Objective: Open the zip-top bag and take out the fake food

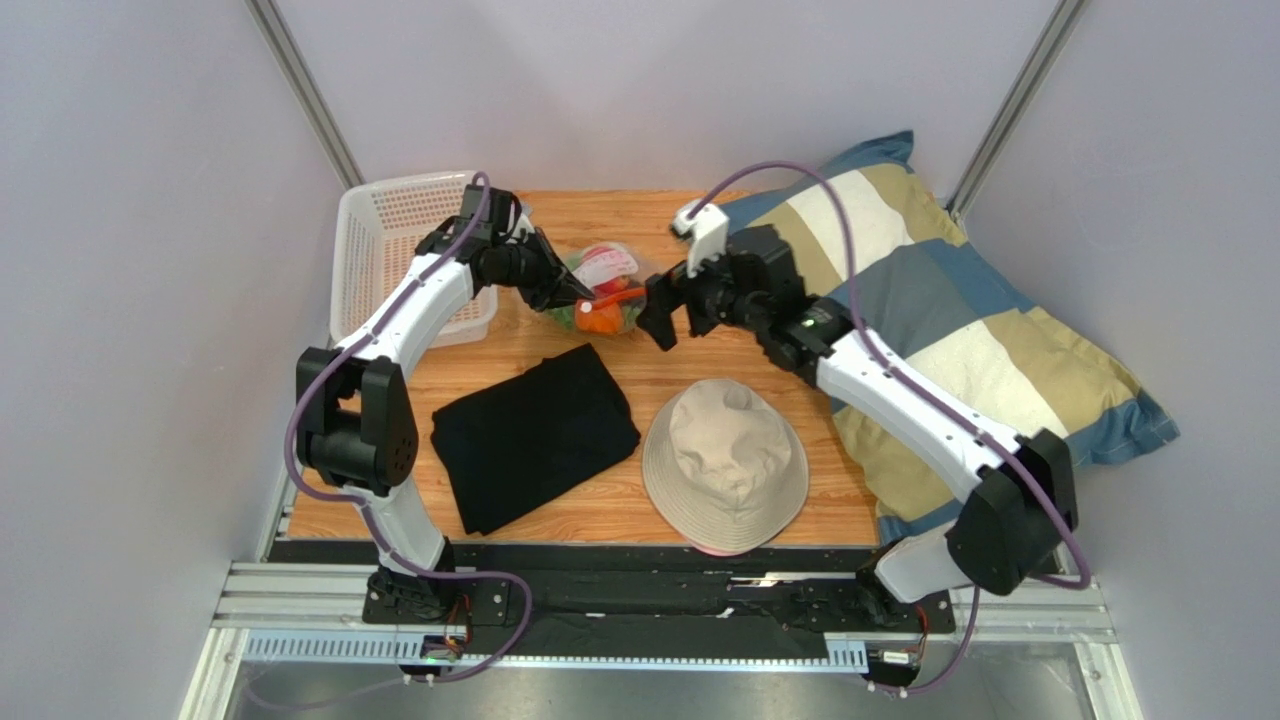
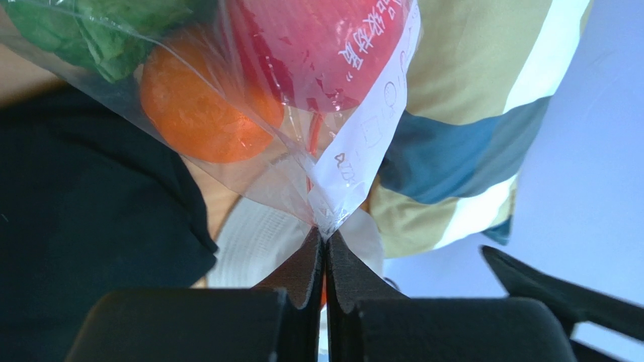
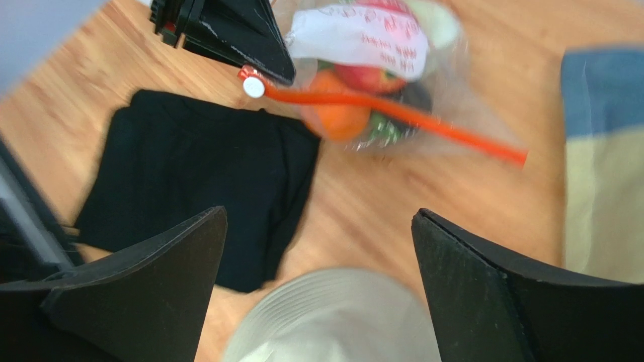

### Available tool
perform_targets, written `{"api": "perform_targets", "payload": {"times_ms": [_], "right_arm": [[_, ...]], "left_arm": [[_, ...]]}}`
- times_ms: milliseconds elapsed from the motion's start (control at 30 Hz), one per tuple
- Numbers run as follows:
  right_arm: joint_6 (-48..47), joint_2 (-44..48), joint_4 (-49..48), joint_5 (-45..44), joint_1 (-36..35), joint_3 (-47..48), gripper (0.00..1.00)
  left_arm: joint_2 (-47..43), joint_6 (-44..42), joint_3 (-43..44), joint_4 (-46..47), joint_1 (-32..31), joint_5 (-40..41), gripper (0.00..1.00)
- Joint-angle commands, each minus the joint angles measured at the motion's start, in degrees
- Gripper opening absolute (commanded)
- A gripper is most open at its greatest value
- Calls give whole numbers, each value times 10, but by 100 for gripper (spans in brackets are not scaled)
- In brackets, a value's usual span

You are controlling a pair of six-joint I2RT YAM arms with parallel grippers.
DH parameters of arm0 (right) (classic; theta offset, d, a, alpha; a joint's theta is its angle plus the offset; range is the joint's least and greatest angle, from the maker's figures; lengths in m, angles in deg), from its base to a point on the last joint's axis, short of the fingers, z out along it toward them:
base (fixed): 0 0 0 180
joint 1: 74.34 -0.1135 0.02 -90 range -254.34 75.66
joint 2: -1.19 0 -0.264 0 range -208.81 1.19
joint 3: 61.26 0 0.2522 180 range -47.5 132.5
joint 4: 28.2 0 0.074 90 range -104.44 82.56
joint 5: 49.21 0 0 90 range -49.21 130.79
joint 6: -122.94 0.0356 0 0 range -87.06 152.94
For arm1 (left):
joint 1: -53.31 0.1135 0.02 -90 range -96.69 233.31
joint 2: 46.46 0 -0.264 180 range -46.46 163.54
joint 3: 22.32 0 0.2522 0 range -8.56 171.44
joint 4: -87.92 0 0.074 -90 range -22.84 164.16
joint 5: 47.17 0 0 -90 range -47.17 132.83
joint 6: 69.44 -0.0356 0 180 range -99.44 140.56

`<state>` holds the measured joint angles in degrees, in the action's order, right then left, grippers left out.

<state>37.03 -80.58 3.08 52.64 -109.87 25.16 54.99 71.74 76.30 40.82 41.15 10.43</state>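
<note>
Upper middle of the overhead view, far side of the table (image 1: 601, 510): the bag (image 1: 604, 288) sits between the two grippers, toy food inside.

- Left gripper (image 2: 325, 237): jaws pressed together on a gathered corner of the plastic, just below the white label (image 2: 370, 128).
- Right gripper (image 3: 317, 215): jaws spread wide, holding nothing, near the bag and facing the orange zip strip (image 3: 393, 113).
- Step, as I read it: one side anchored, opening not begun.
- Next move likely calls for the right gripper to take the white slider (image 3: 252, 87) or the strip, then pull against the left hold.

Through the plastic: an orange (image 2: 196, 105), an apple (image 2: 317, 45) and a leafy green (image 2: 91, 30), the last two cut off at the upper edge. The right wrist view is blurred. Cannot tell whether the seal is shut, or whether the bag rests on the wood.
</note>
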Motion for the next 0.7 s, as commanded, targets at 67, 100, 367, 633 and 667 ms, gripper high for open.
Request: {"api": "perform_targets", "payload": {"times_ms": [67, 100, 367, 633, 667], "right_arm": [[-259, -53, -170, -118, -67, -32, 96], [-268, -54, -211, -118, -68, -46, 87], [-358, -41, -305, -67, -117, -107, 61], [-400, -76, -382, -59, -143, -108, 61], [-407, -78, -390, -64, -146, -108, 60]], "left_arm": [[-44, 192, -15, -73, -9, 2, 0], [-54, 207, -22, -78, -11, 2, 0], [-89, 324, -17, -131, -30, 32, 0], [-91, 367, 0, -177, -31, 19, 0], [-91, 370, 5, -189, -31, 20, 0]]}}
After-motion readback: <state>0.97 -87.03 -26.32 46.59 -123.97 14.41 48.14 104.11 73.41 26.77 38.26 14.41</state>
